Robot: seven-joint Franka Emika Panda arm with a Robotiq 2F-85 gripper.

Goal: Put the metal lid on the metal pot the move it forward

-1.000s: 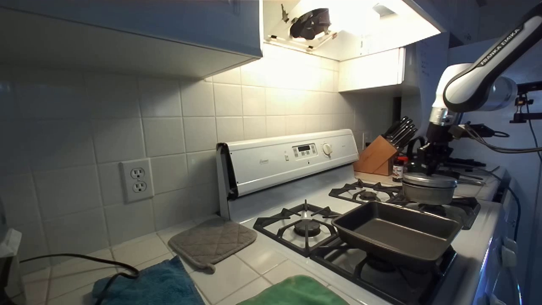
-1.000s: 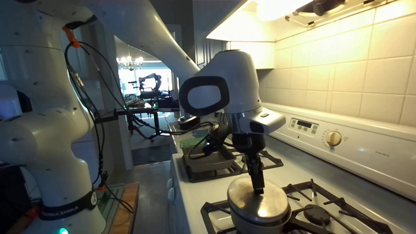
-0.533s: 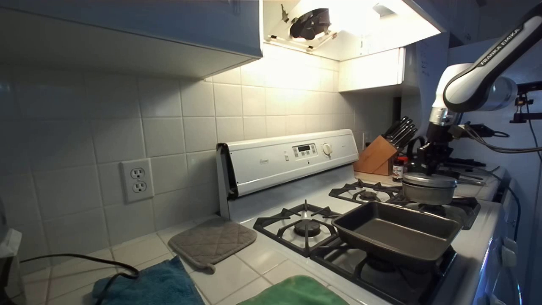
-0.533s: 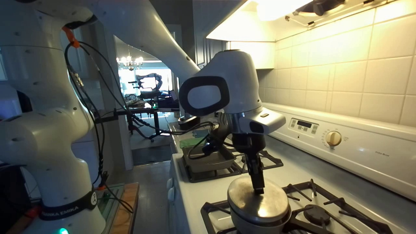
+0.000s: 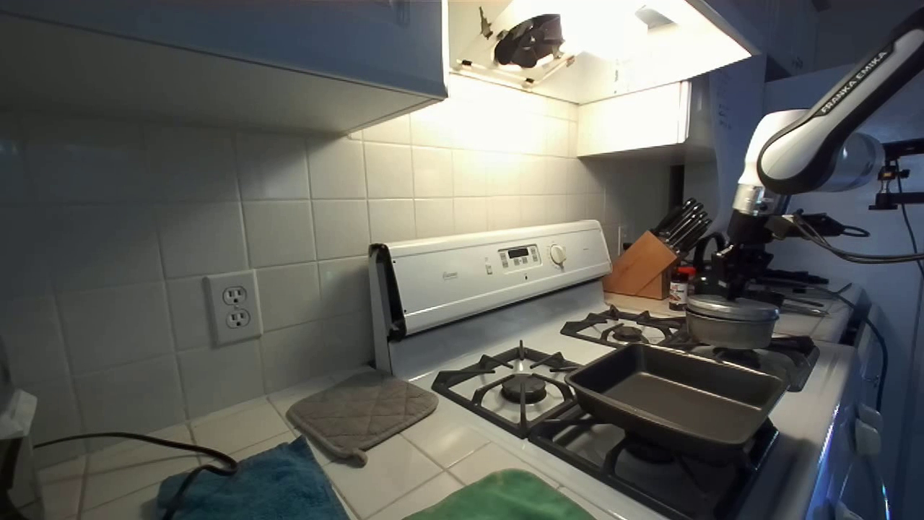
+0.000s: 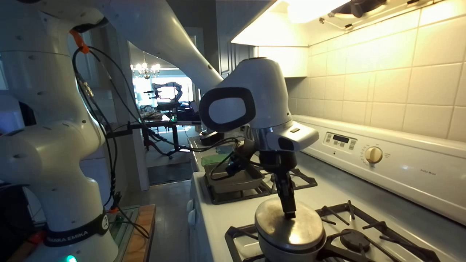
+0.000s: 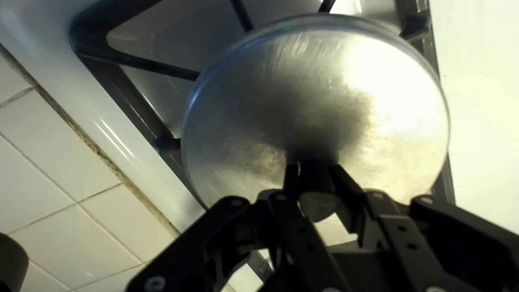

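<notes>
1. Wrist view: the gripper [image 7: 313,167] has its fingers [image 7: 290,178] standing close together, one on each side of the dark knob [image 7: 319,202] of the metal lid [image 7: 243,121], and looks to have hold of it.
2. Just below, the lid lies on top of the metal pot [image 6: 282,256]; in an exterior view some pot rim shows past its edge, so it may sit unevenly. Dragging it like that could slide it off.
3. Under the pot, the grate [image 7: 162,68] has raised bars; a sideways pull through the knob could snag the base, tip the pot or work the knob loose.
4. Beyond stands the dark pan [image 5: 678,393]; if forward leads that way, pushing too far would bump it.
</notes>
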